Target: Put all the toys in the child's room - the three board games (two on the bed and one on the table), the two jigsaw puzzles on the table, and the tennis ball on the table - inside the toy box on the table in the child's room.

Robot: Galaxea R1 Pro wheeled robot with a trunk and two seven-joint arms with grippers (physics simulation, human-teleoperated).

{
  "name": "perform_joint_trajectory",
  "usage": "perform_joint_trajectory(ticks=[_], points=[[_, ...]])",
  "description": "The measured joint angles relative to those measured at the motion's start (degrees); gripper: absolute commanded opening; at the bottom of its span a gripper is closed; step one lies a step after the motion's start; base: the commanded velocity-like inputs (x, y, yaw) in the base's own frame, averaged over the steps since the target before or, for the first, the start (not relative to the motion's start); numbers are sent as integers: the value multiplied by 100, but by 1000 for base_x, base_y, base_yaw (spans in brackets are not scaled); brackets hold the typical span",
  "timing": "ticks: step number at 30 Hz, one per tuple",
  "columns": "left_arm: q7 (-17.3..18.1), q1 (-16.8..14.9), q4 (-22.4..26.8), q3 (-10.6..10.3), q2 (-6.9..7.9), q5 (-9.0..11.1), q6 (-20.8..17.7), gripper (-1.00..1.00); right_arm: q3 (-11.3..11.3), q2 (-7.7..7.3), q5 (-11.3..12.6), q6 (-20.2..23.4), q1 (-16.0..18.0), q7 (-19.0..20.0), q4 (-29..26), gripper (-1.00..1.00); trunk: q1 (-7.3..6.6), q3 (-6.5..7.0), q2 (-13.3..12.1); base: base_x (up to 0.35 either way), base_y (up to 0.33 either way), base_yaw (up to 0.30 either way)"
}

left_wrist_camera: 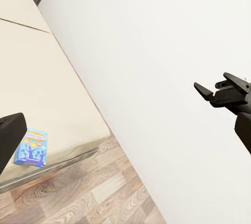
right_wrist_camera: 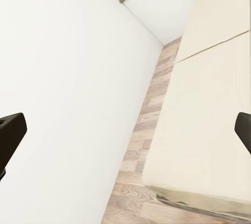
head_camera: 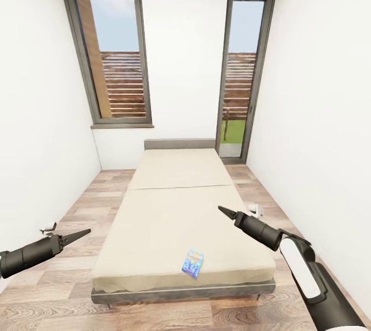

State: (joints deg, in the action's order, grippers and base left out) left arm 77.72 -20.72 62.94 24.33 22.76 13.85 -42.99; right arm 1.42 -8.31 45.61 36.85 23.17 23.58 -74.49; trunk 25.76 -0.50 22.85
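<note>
A small blue board game [head_camera: 192,263] with colourful cartoons lies flat on the bed [head_camera: 175,207], near its foot edge and right of centre. The left wrist view shows the same board game [left_wrist_camera: 31,148] on the beige mattress [left_wrist_camera: 42,78]. My left gripper [head_camera: 85,232] hovers over the floor left of the bed, open and holding nothing. My right gripper [head_camera: 222,210] hangs above the bed's right side, up and to the right of the game, also open and holding nothing. The table, toy box, jigsaw puzzles and tennis ball are out of view.
The bed fills the middle of a narrow white-walled room, its headboard [head_camera: 179,144] at the far wall. Strips of wood-plank floor [head_camera: 93,202] run along both sides. A tall window [head_camera: 113,58] and a glazed door [head_camera: 242,73] stand at the far end.
</note>
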Motion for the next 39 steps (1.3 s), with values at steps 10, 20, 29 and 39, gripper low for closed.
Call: perform_joint_trajectory(ticks=[10, 20, 29, 39], points=[[32, 0, 0, -6, 0, 18, 0, 100, -64, 7, 17, -13, 30, -204, 1237, 100, 0, 0, -1, 0, 0, 0], [205, 0, 9, -40, -5, 54, -76, 100, -49, 9, -13, -1096, 158, -576, 3009, 100, 0, -1, 0, 0, 0, 0], [338, 0, 69, -52, -27, 51, -362, 100, 7, 203, 4, -2837, 167, -711, 5025, 100, 0, 0, 0, 0, 0, 0], [350, 33, 795, -458, -318, 51, -1301, 100, -45, 408, 283, -3318, 166, -657, 5381, 100, 130, -99, 233, 0, 0, 0]])
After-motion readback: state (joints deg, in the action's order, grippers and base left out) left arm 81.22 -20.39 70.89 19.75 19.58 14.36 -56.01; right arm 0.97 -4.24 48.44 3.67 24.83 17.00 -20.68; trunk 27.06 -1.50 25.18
